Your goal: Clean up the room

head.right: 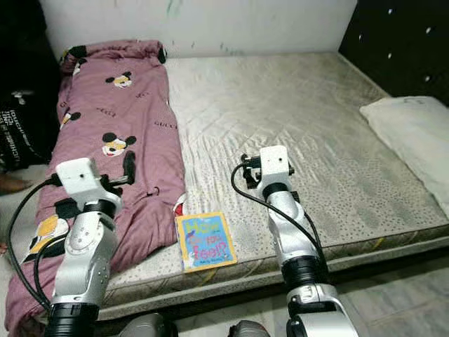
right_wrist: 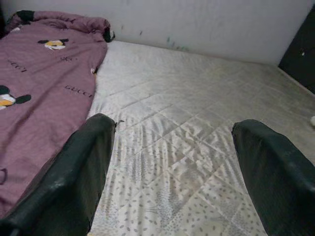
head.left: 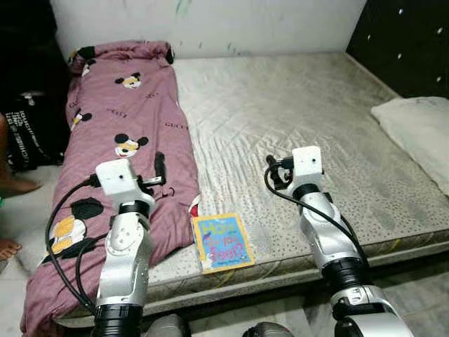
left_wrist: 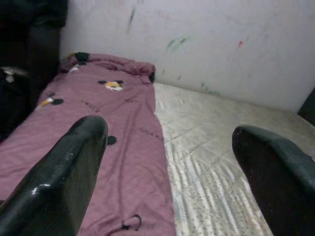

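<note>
Both claws spread over mattress (head.left: pixel 295 119); blanket (head.left: pixel 119 119), book (head.left: pixel 222 242) near.

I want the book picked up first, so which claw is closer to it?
Right, narrowly. The left claw hovers over the pink blanket, up-left of the book; the right claw hangs over bare mattress, up-right of it.

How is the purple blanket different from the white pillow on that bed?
The blanket is purple with cartoon mouse prints; the pillow is plain white. The blanket stretches along the bed's left side and hangs over the near edge; the pillow lies at the right edge. Both rest on the mattress.
</note>
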Controlling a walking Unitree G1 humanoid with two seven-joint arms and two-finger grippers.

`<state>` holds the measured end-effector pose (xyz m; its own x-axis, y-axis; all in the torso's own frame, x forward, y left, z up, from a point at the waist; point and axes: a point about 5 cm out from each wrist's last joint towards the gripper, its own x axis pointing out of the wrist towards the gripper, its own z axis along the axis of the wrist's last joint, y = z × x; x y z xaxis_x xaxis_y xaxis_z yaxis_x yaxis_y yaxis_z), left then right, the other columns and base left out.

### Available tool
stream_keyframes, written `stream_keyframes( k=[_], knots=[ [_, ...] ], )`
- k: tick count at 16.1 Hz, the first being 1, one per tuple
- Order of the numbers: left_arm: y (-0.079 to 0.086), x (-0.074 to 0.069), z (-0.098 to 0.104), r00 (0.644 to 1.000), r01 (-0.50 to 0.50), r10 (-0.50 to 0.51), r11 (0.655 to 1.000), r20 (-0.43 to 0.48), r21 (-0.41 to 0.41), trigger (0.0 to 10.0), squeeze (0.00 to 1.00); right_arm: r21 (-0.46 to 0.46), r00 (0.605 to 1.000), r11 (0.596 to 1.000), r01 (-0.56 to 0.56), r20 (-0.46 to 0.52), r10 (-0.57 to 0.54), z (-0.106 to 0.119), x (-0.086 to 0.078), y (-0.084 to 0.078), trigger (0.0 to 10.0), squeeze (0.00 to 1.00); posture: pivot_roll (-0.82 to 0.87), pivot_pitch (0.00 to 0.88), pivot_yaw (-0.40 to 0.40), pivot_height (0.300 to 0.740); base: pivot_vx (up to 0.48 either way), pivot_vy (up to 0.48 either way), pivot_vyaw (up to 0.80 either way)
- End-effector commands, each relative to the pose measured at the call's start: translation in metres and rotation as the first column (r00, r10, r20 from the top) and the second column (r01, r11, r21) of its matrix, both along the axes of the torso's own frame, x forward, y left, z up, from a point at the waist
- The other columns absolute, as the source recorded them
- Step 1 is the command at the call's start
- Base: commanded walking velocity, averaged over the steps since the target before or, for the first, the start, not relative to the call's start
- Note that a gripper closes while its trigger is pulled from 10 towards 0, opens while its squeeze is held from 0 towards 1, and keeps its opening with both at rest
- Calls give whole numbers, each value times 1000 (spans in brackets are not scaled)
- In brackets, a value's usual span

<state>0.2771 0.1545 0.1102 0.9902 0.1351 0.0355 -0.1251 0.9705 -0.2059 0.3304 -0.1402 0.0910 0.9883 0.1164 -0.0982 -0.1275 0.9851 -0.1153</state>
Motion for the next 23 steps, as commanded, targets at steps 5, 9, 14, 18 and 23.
stream_keyframes(
  k=[5, 9, 14, 18, 23],
  knots=[
    [17, -9, 1, 995, -96, 93, 966, 23, 241, 10000, 0, 43, 999, 999, -30, 33, 28, 13, 5, 5, 10000, 0, -19, 16, -38, 740, 0, 0, 0],
    [33, -34, -4, 998, -62, 52, 951, 41, 302, 10000, 0, 60, 1000, 998, 14, 12, -15, 6, -5, -4, 10000, 0, -9, 29, -51, 740, 0, 0, 0],
    [37, -49, -14, 991, -131, 124, 940, 41, 314, 10000, 0, -12, 994, 998, -59, 86, 60, 9, -16, 5, 10000, 0, 3, 2, -66, 740, 0, 0, 0],
    [29, -42, -13, 997, -80, 71, 950, 41, 300, 10000, 0, -5, 996, 998, -65, 59, 65, 6, -22, 7, 10000, 0, -8, 16, -56, 740, 0, 0, 0],
    [26, -36, -9, 996, -87, 82, 958, 31, 273, 10000, 0, 44, 997, 997, -67, 39, 66, 8, -20, 7, 10000, 0, -11, 64, -51, 740, 0, 0, -320]
  ],
)
